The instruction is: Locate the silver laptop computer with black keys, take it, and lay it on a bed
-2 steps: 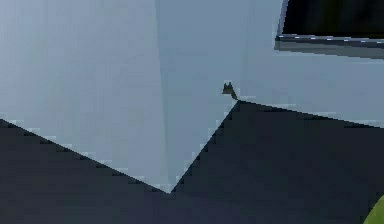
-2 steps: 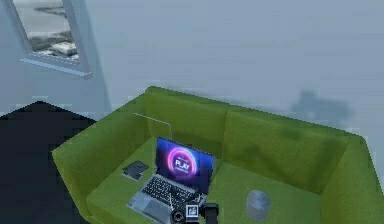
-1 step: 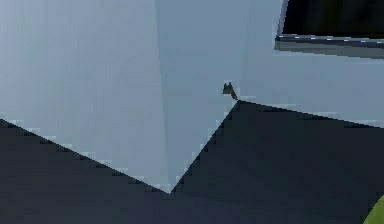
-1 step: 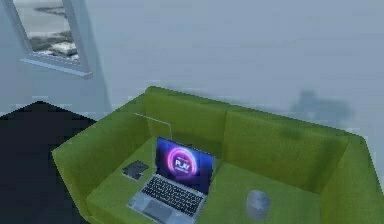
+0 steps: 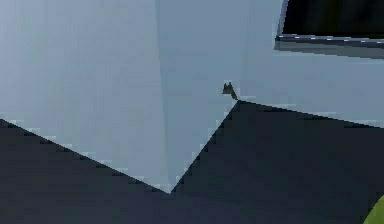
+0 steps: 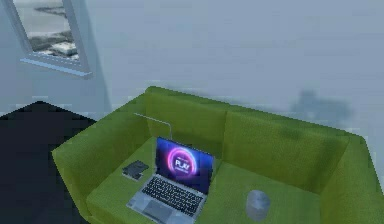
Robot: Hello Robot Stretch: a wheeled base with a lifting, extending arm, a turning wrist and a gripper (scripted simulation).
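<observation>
Nearest in the arm side view, the laptop (image 6: 176, 183) sits with its lid up on the left seat of a green sofa (image 6: 300, 150). Its screen glows purple and its keys face the robot. It lies out on the arm's side, a little left of the picture's middle, so I judge a short drive forward would line the arm up before it reaches. The laptop's long axis runs across the picture, dipping slightly to the right. A small dark thing (image 6: 135, 169) lies just beside its left edge, and a grey round thing (image 6: 258, 203) rests apart on the right seat. Behind the sofa are a pale wall and a window (image 6: 55, 40). The forward view adds dark floor (image 5: 280, 160) and a wall corner (image 5: 165, 120) close ahead, which limits that drive. The state of the jaws cannot be told.
</observation>
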